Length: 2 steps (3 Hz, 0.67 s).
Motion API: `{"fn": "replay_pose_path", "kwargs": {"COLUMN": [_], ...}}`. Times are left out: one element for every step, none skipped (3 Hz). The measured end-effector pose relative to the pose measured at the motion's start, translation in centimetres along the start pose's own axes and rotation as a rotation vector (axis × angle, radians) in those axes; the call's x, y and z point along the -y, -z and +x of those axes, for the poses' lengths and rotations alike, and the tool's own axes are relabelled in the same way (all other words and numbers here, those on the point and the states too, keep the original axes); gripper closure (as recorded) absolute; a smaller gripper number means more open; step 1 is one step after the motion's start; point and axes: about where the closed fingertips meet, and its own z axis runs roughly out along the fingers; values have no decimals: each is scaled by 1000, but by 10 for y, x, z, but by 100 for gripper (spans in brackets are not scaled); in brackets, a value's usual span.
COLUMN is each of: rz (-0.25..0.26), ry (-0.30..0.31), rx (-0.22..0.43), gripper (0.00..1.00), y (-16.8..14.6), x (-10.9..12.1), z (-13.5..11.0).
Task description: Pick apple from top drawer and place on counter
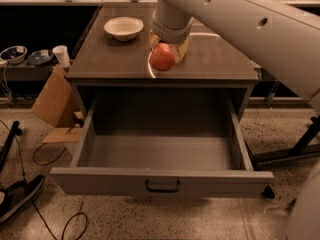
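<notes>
My gripper hangs from the white arm over the front part of the counter and is shut on the red-orange apple. The apple is held just above the counter's surface, near its front edge. The top drawer is pulled fully open below, its grey inside bare, with its dark handle at the centre of the front panel.
A white bowl sits at the back left of the counter. A cardboard box, a white cup and bowls stand to the left. Cables lie on the speckled floor at the left. A dark stand leg is at the right.
</notes>
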Motion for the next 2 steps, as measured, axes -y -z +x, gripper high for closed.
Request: {"fn": "replay_pose_path", "kwargs": {"rz": [11,10], "ry": [-16,-28], "rx": [-20,-29], "gripper": [100,100], "y": [-14,-28], "x": [11,18], "z": [11,16]}}
